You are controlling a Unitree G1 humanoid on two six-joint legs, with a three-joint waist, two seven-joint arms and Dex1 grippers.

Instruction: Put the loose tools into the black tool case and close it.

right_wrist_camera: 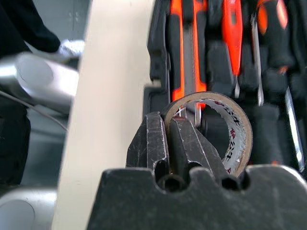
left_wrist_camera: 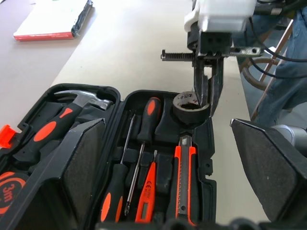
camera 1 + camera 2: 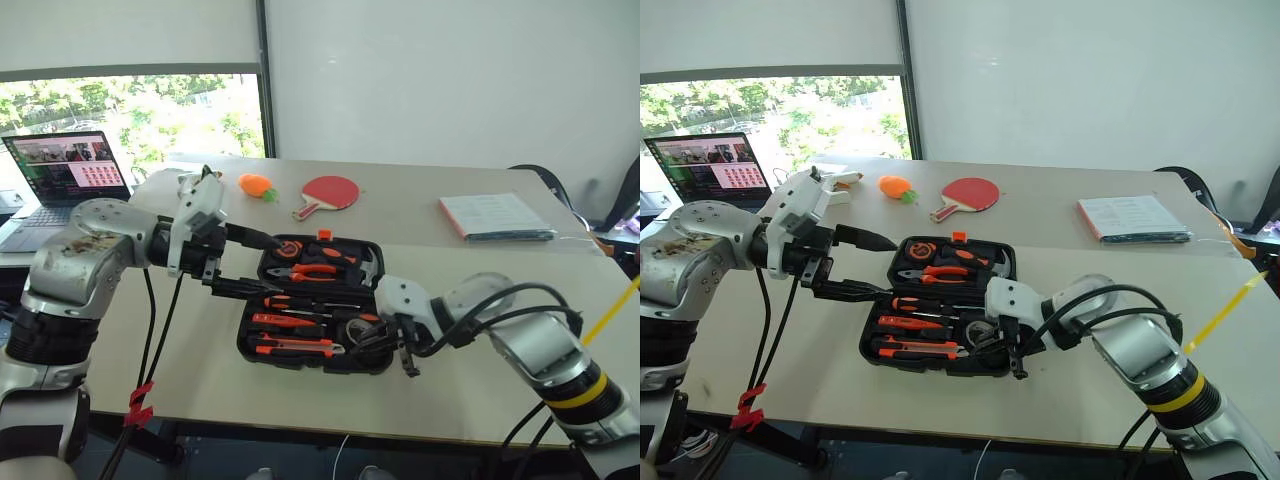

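A: One tabletop point(image 3: 470, 400) carries everything, so take the black tool case point(image 3: 882, 344) lying open on it as the landmark. Both halves lie flat; the far half holds the hammer point(image 2: 79, 100), pliers point(image 3: 305, 271) and tape measure point(image 3: 288, 247).

B: And the loose tools?

A: Already seated in the near half, as far as I can tell. The utility knife point(image 2: 184, 177) lies in the slot by the case's near edge, its long axis running left to right. Beside it sit the small all-orange screwdriver point(image 2: 147, 191) and the two black-and-orange screwdrivers point(image 2: 144, 120), all parallel to the knife.

B: Which leaves the tape roll.

A: The tape roll point(image 1: 225, 129) is at the near half's right corner, just over its round recess. The right gripper point(image 1: 172, 143) has its fingers pinched shut on the roll's wall, one inside the ring and one outside. The roll's open axis points roughly up from the recess.

B: So the move is short?

A: I'd judge so: the recess lies directly beneath the fingers, so lower and let go. The left gripper point(image 3: 865, 265) hangs by the case's left edge, fingers spread wide and empty, nearer the far half that must fold over to close.
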